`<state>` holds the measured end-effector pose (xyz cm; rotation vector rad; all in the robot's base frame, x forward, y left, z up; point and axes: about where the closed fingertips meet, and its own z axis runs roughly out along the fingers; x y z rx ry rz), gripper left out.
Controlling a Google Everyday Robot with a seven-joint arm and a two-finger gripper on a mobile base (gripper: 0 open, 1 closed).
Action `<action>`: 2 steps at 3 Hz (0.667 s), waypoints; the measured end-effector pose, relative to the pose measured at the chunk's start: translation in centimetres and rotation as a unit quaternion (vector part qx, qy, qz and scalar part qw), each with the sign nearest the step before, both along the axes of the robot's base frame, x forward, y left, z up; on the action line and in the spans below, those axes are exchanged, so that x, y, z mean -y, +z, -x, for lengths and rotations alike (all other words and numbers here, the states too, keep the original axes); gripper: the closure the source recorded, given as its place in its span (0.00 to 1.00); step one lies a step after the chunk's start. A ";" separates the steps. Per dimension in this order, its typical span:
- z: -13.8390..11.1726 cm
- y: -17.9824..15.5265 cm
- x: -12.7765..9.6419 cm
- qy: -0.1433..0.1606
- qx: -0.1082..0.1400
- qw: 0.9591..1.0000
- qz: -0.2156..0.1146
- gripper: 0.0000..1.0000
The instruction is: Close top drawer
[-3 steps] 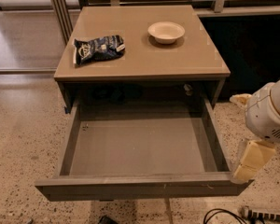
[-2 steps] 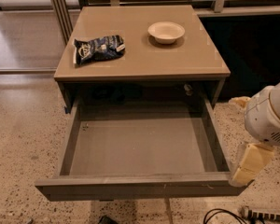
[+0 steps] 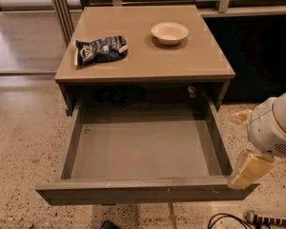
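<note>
Pulled-out top drawer [image 3: 143, 193] at centre, box drawn far toward the camera from under the cabinet top [image 3: 148, 63], flat handleless front panel nearest the lens. Pale scratches along the front rim, grey-taupe inside, bottom and both side walls in plain sight. Gripper [image 3: 248, 171] at lower right, cream-coloured tip hanging below a white rounded arm housing [image 3: 276, 123]. Tip right at the drawer's front right corner, against or just beside the end of the front panel; cannot tell which. The gripper is mostly open, with hold of nothing; cannot tell whether the fingers are opening or closing. On the cabinet top, crumpled dark blue snack bag [image 3: 100, 50] toward the left edge and shallow cream bowl [image 3: 169, 32] toward the right rear, well apart, the bag lying flat, the bowl upright on the surface. Small pale object [image 3: 192, 90] in the shadow at the back right of the drawer opening, too small to make out. Speckled floor [image 3: 19, 147] all round the cabinet. The gripper's other cream-coloured finger just right of the drawer, beside the arm housing. Black cable [image 3: 224, 220] and what looks like a power strip [image 3: 271, 219] at the bottom right edge. Metal posts [image 3: 62, 8] behind the cabinet at upper left.
</note>
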<state>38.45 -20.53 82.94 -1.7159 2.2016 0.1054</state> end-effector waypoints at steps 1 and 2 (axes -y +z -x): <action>0.4 -0.7 0.1 -0.002 -0.005 1.000 0.005 0.42; 1.9 -0.4 2.5 -0.027 -0.017 0.999 0.032 0.64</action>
